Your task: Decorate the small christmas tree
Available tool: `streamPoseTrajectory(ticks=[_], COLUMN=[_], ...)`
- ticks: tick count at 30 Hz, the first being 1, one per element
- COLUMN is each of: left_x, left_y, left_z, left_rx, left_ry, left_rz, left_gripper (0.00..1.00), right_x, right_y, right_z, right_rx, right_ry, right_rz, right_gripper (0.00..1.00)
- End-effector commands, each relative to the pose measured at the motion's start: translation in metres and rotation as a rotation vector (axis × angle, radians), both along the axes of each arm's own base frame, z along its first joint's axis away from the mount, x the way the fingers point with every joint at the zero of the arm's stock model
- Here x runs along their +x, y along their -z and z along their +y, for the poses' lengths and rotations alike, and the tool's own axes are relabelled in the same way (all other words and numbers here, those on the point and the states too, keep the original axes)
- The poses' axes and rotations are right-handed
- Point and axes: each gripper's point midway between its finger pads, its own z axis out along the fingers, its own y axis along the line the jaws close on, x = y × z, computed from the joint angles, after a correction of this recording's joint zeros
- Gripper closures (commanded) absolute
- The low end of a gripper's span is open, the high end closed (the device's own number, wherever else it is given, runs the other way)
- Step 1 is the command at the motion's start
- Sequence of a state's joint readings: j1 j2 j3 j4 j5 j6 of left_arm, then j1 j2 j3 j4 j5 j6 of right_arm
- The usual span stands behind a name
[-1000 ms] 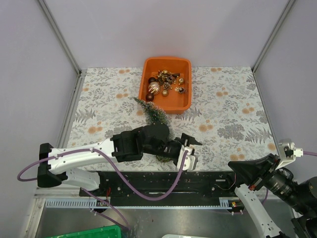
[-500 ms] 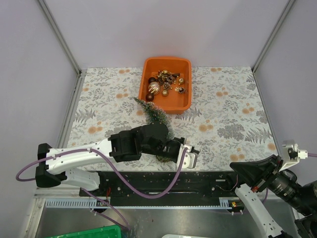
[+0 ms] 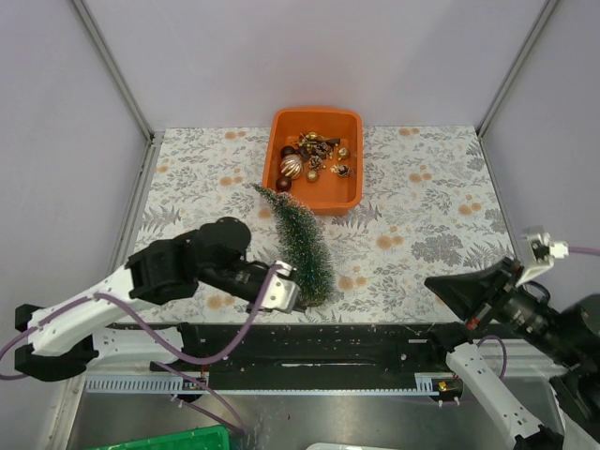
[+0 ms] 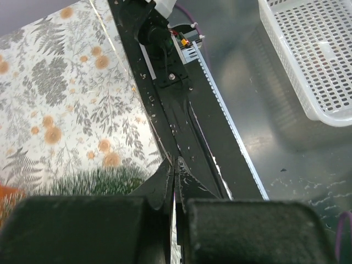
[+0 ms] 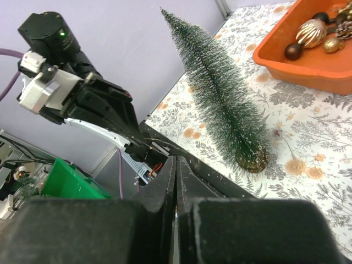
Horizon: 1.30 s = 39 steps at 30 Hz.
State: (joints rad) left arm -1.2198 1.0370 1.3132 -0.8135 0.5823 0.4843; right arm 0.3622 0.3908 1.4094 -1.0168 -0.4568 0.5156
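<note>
left gripper (image 3: 294, 301) pulled left (shut), beside tree (image 3: 302, 246)

no text, label, brand, number or sign can be read in any of the three views — the only marking is the fern-and-flower print on the table cover (image 3: 422, 206).
</note>
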Motion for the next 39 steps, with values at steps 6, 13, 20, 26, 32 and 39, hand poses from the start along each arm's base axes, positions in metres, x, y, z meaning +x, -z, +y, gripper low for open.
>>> streamPoseTrajectory(ticks=[6,13,20,26,32,39], left_x=[-0.01,-0.005,0.024,0.06,0.09,0.111], left_y=[0.036,0.049,0.048,0.05,0.056,0.041], left_z=[0.085,0.115,0.122,0.14,0.161,0.156], left_rx=[0.08,0.043,0.0,-0.011,-0.027,-0.086], left_ry=[-0.107,-0.208,-0.374,-0.566,-0.76,-0.852], left_rz=[0.104,0.031,-0.054,-0.2,-0.298,-0.335], left_gripper=[1.0,1.0,1.0,1.0,1.0,1.0], right_x=[0.09,0.135,0.17,0.2,0.223,0.237], right_y=[-0.047,-0.071,-0.108,-0.119,-0.126,-0.137], right_z=[0.046,0.086,0.11,0.131,0.147,0.161], right_rx=[0.028,0.029,0.055,0.075,0.104,0.162], right_ry=[-0.073,-0.233,-0.317,-0.393,-0.453,-0.527], right_rz=[-0.099,-0.153,-0.259,-0.292,-0.337,-0.371], right_gripper=[1.0,1.0,1.0,1.0,1.0,1.0])
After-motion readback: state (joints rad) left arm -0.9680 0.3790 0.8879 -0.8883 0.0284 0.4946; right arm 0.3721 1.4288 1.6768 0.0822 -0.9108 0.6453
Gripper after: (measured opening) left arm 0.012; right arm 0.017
